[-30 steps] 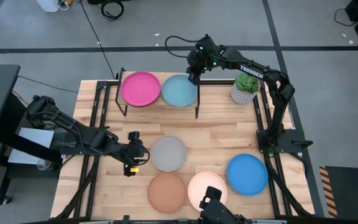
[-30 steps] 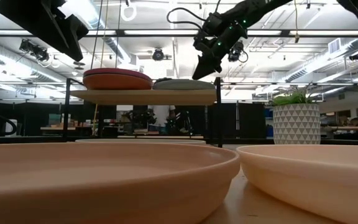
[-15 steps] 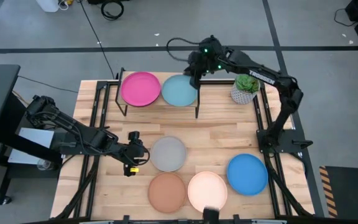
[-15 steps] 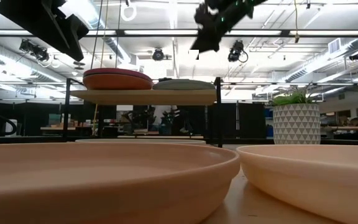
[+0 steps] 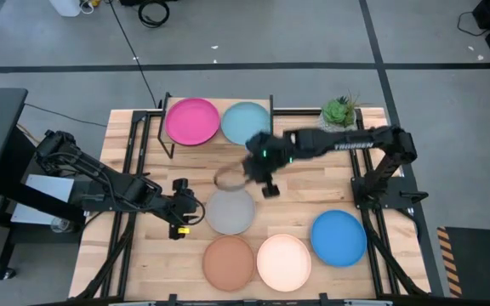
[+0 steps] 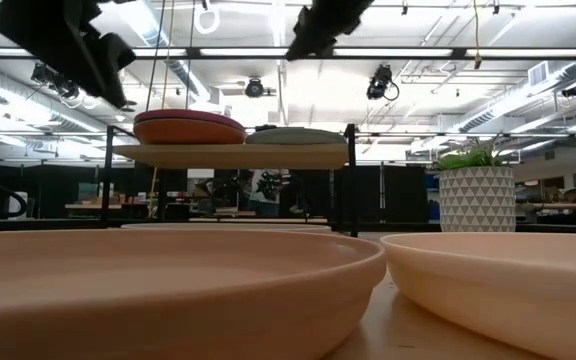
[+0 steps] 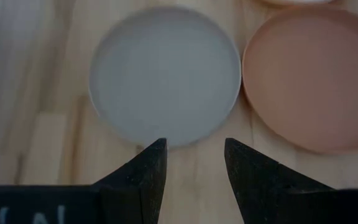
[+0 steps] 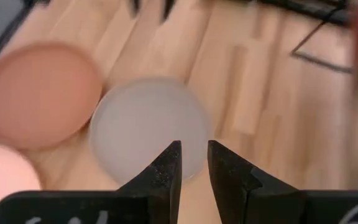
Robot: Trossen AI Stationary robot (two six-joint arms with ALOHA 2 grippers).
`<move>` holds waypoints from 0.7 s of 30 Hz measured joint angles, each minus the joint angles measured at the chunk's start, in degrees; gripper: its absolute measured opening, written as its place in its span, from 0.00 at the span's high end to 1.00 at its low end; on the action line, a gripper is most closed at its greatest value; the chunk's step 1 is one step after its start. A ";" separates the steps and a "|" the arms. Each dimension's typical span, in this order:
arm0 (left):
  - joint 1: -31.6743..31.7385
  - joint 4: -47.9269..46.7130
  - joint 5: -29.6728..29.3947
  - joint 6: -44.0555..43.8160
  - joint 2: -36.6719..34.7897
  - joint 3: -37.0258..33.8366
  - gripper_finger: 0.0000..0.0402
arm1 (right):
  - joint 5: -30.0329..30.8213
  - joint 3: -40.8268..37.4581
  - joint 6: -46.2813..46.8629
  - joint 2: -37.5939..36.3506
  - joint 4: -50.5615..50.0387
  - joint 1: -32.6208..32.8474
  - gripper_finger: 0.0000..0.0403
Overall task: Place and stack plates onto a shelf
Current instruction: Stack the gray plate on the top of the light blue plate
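The shelf (image 5: 219,143) stands at the table's far side and carries a magenta plate (image 5: 192,121) and a pale blue plate (image 5: 245,124). In the low view the magenta plate (image 6: 188,118) lies on an orange plate (image 6: 188,133). Flat on the table lie a grey plate (image 5: 230,211), a terracotta plate (image 5: 228,262), a cream plate (image 5: 283,262) and a bright blue plate (image 5: 339,238). My right gripper (image 5: 247,172) hangs narrowly open above the table between the shelf and the grey plate (image 8: 148,130). My left gripper (image 5: 192,212) waits open left of the grey plate (image 7: 165,73).
A potted plant (image 5: 337,115) in a white pot stands at the far right, beside the shelf. Black rails (image 5: 130,170) run along the table's left and right sides. Bare wood (image 5: 313,183) lies between the shelf and the plates on the table.
My right gripper has swung from over the pale blue plate on the shelf toward the table's near edge and a little left, rolling as it went. It now hangs over the table's middle, just beyond the grey plate. No plate has moved.
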 joint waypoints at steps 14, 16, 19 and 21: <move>-0.02 -3.95 2.08 -2.84 0.00 -0.02 0.58 | 5.47 -20.64 -1.03 0.83 17.79 11.00 0.78; 0.00 -3.79 1.24 -2.65 0.00 -0.02 0.58 | 6.61 -21.53 -0.51 1.92 17.77 12.49 0.77; 0.03 -3.39 -0.13 -2.61 0.04 -0.02 0.58 | 8.90 -21.43 -0.81 5.13 18.33 14.51 0.76; 0.13 -2.88 -0.24 -2.60 0.02 -0.02 0.58 | 11.18 -21.09 -1.91 7.15 18.14 15.59 0.75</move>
